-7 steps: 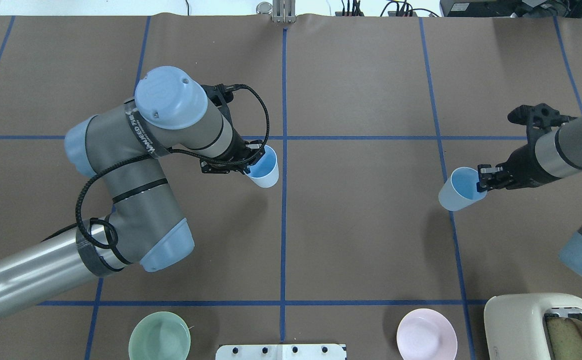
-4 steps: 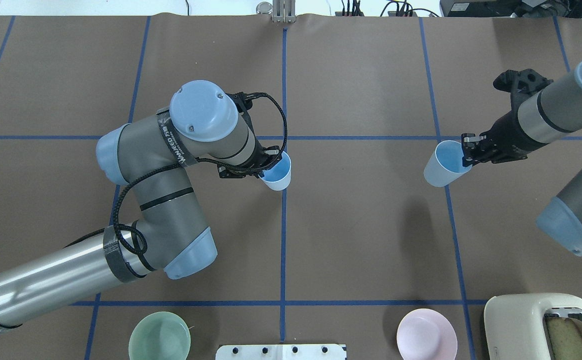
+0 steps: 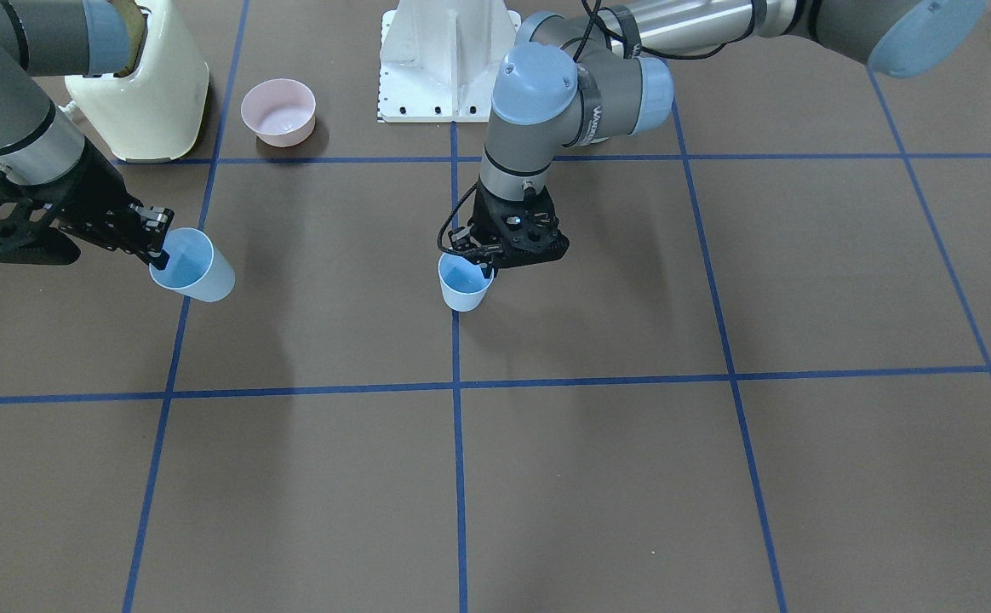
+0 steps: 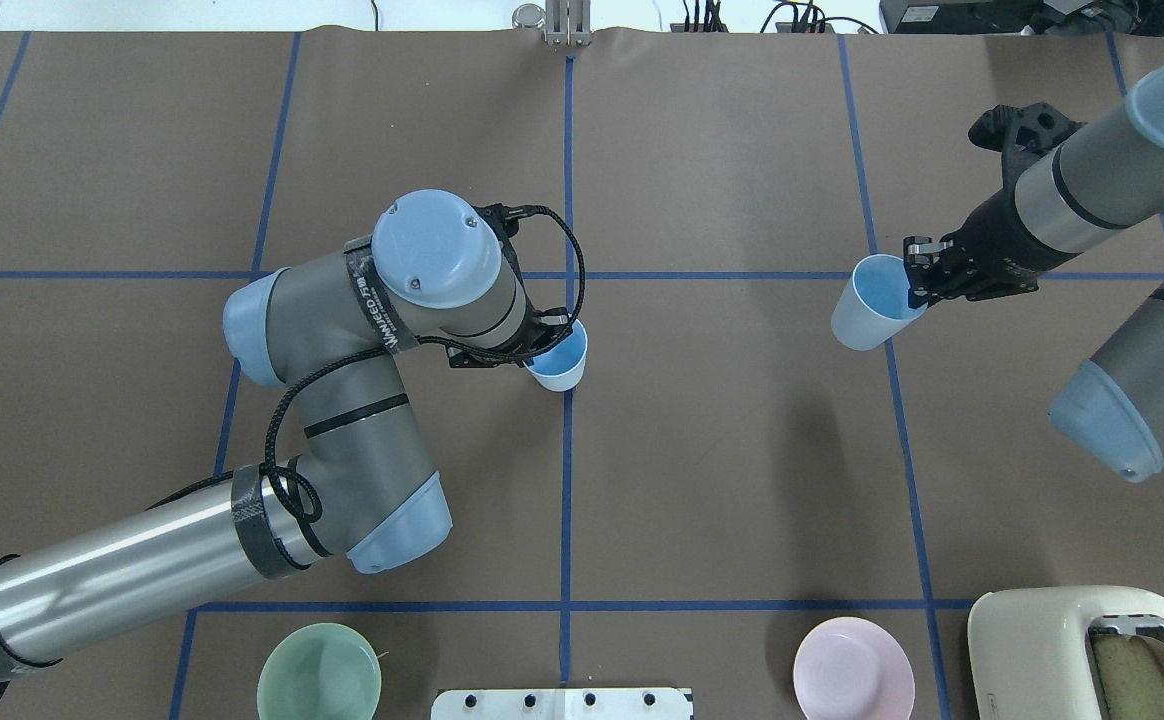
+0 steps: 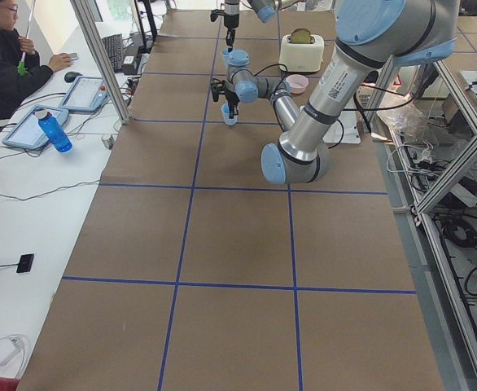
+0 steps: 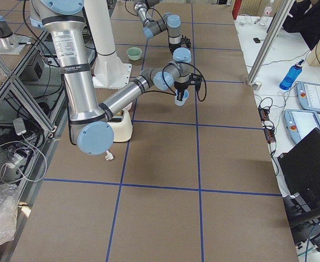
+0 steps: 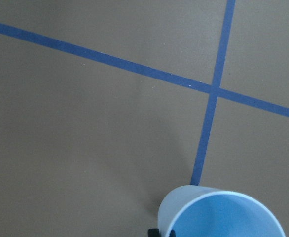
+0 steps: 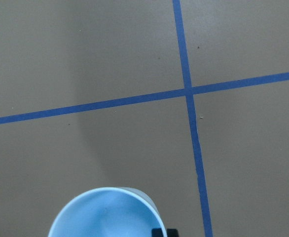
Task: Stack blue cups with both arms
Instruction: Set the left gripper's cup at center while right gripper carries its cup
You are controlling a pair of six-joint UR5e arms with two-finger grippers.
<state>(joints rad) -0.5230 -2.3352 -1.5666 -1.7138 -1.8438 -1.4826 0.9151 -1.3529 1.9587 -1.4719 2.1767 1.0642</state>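
Note:
Two pale blue cups, each held by its rim. My left gripper [image 4: 545, 345] is shut on one blue cup [image 4: 560, 364], upright near the table's centre line; it also shows in the front view [image 3: 464, 288] and the left wrist view [image 7: 218, 215]. My right gripper [image 4: 917, 283] is shut on the other blue cup [image 4: 864, 312], lifted and upright over the right half; it also shows in the front view [image 3: 193, 268] and the right wrist view [image 8: 105, 215]. The two cups are far apart.
A mint-green bowl [image 4: 319, 672] and a pink bowl [image 4: 853, 667] stand at the near edge beside the white pedestal [image 4: 562, 703]. A cream toaster [image 4: 1092, 650] with bread sits at the near right corner. Blue tape lines grid the brown table [image 4: 722, 480].
My left arm has carried its cup rightward toward the centre line. My right arm has raised its cup and moved it left and toward the far edge.

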